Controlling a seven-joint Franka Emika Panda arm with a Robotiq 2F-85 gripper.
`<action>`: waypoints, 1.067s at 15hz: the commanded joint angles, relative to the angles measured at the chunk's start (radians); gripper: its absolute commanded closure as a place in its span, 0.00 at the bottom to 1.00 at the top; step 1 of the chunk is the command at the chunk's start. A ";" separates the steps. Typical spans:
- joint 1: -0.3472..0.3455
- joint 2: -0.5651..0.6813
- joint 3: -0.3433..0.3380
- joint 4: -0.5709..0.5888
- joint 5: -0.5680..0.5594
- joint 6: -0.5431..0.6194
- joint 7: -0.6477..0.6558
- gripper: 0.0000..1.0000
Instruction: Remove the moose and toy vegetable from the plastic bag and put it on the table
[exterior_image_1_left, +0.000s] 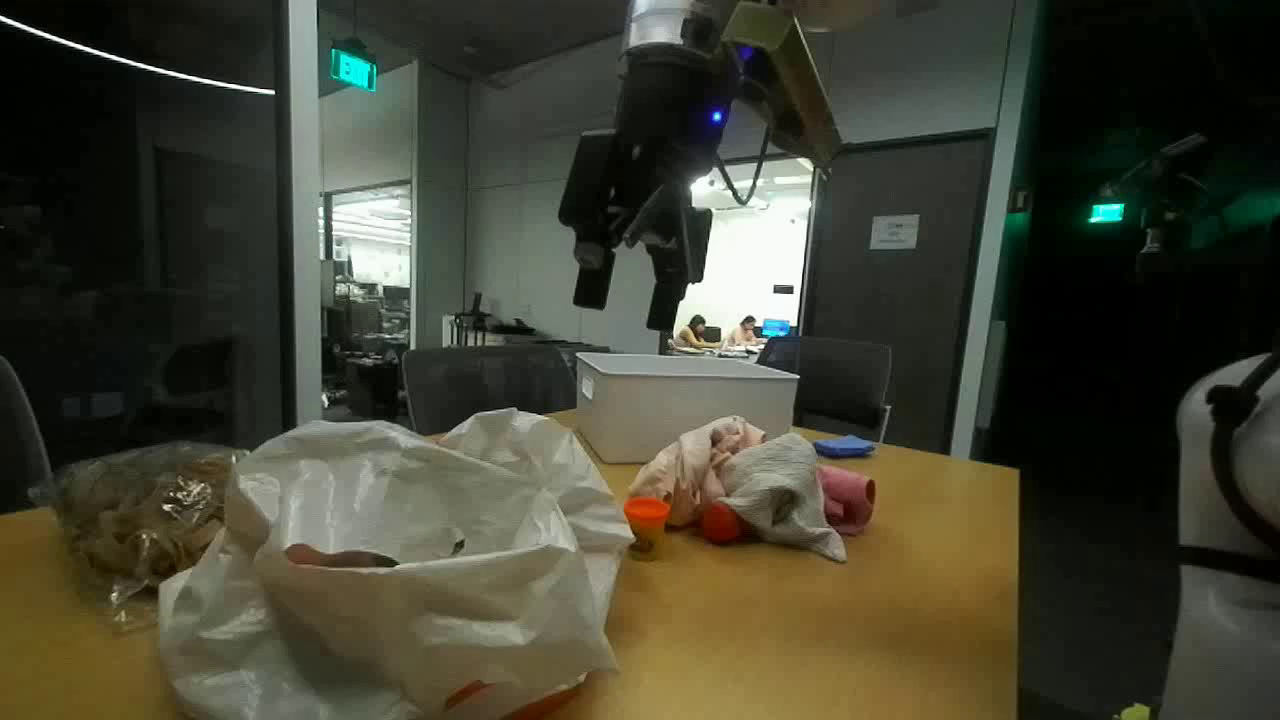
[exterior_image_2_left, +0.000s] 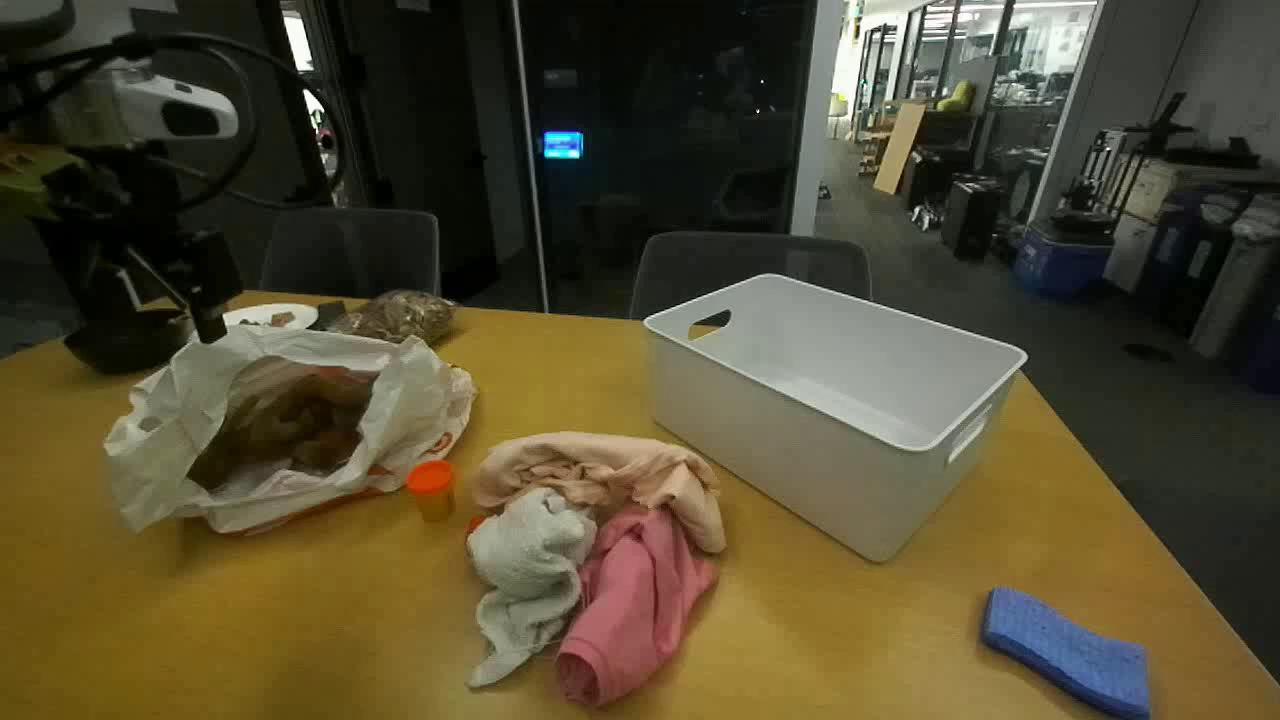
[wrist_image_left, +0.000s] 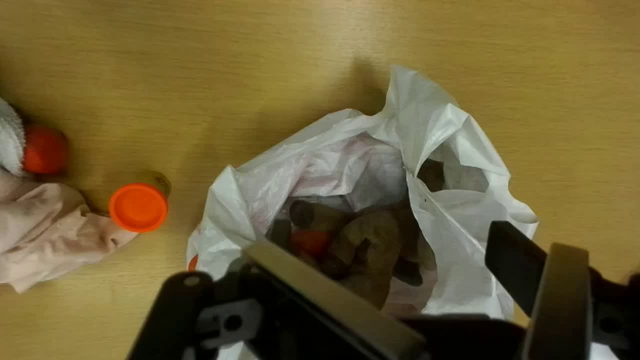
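I held my gripper (exterior_image_1_left: 630, 305) wide and empty above the plastic bag (exterior_image_1_left: 500, 610), presumably to leave room for closing on the brown plush (wrist_image_left: 384, 235), likely the moose, lying inside beside a red object (wrist_image_left: 310, 242), perhaps the vegetable.

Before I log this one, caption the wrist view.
Open jaws above the plastic bag, brown toy inside, orange-lidded container beside it.

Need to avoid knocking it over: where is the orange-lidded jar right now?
In both exterior views, the orange-lidded jar stands on the table between the plastic bag at left and the heaped cloths at right.
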 joint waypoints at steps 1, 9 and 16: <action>-0.005 0.001 0.004 0.006 0.002 -0.001 -0.001 0.00; -0.026 0.068 -0.018 0.009 0.018 0.138 -0.023 0.00; 0.010 0.353 -0.036 0.036 0.130 0.345 -0.134 0.00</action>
